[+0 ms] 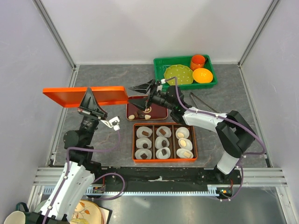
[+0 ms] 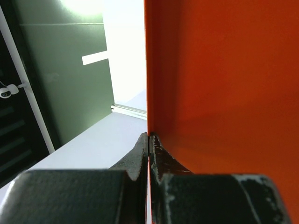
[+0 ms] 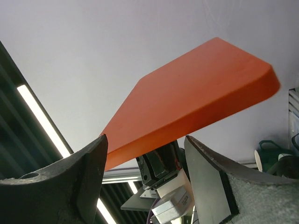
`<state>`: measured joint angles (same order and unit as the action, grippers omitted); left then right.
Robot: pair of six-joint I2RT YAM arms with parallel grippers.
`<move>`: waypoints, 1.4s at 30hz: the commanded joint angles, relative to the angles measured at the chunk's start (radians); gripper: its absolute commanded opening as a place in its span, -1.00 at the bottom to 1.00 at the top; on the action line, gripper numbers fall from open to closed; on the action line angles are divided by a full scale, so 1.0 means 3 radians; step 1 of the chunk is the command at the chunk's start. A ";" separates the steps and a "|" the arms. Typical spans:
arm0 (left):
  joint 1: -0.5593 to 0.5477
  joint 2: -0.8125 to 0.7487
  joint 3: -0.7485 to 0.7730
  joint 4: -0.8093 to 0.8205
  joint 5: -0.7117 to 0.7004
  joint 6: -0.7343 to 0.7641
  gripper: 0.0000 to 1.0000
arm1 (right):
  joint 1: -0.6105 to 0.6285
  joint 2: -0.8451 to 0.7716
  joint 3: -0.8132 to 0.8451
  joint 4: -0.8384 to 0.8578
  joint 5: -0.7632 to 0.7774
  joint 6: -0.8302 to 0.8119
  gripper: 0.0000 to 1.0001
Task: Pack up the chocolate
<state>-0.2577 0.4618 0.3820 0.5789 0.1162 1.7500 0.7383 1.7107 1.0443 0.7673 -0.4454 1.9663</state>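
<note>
While the left gripper (image 1: pixel 88 99) pinches the orange lid (image 1: pixel 65 95) aloft and the right gripper (image 1: pixel 146 93) gapes empty, the chocolate (image 1: pixel 163 142) sits in the box (image 1: pixel 164 160); the lid should land level and square.

Both my arms wear white shells on the long links, left arm (image 1: pixel 70 186) and right arm (image 1: pixel 205 119), with black joints between. Purple cables (image 1: pixel 68 161) run along them. My right fingers (image 3: pixel 60 186) are matte black with rough grey pads.
</note>
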 commanded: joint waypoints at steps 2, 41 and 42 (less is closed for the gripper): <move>-0.0010 -0.0082 -0.0005 0.0371 0.0180 0.0231 -0.97 | 0.0146 0.0142 0.0236 0.0346 0.0053 0.0231 0.49; -0.0010 -0.0675 -0.0287 -0.0579 0.0825 0.0640 -0.34 | 0.0014 0.0352 0.1202 0.0429 0.0094 -0.0249 -1.00; -0.0010 -0.0680 -0.0292 -0.0580 0.0820 0.0650 -0.23 | -0.0032 0.0342 0.1345 0.0287 0.0074 -0.0326 -1.00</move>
<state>-0.2504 0.2615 0.2810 0.4198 0.2760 1.8893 0.7475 1.8771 1.3159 0.8547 -0.3847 2.0129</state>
